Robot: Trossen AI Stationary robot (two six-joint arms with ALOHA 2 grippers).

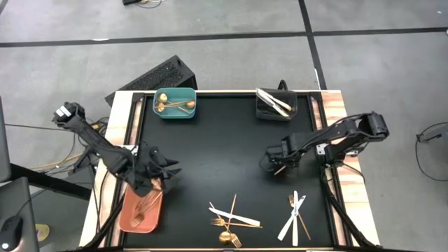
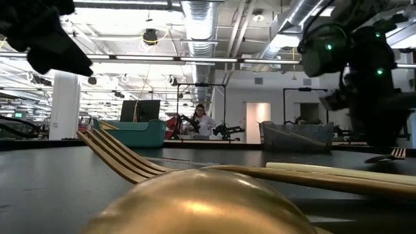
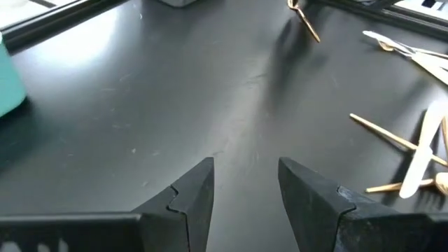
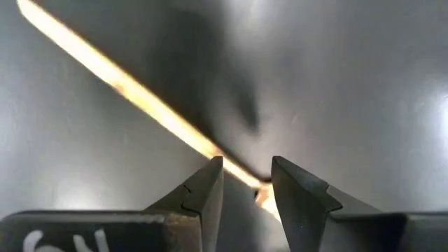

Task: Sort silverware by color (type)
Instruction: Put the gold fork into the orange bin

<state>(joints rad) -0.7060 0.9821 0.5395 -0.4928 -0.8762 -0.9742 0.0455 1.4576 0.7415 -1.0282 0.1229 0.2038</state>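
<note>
My right gripper [image 1: 274, 166] [image 4: 246, 161] points down at the black mat right of centre, open. A slim gold fork [image 4: 140, 94] [image 3: 304, 22] lies under it, one end reaching in between the fingers. I cannot tell whether a finger touches it. My left gripper [image 1: 168, 168] [image 3: 245, 162] hangs open and empty above the mat's left part, beside the salmon bin [image 1: 129, 220]. More silverware lies near the front edge: gold forks, sticks and a white knife [image 1: 231, 218], and white knives crossed with gold pieces [image 1: 295, 213].
A teal bin [image 1: 175, 116] at the back left holds gold spoons. A dark bin [image 1: 266, 114] at the back right holds white knives. The salmon bin holds gold pieces. A gold spoon bowl [image 2: 195, 201] and a fork [image 2: 117, 153] lie right before the low camera. The mat's middle is bare.
</note>
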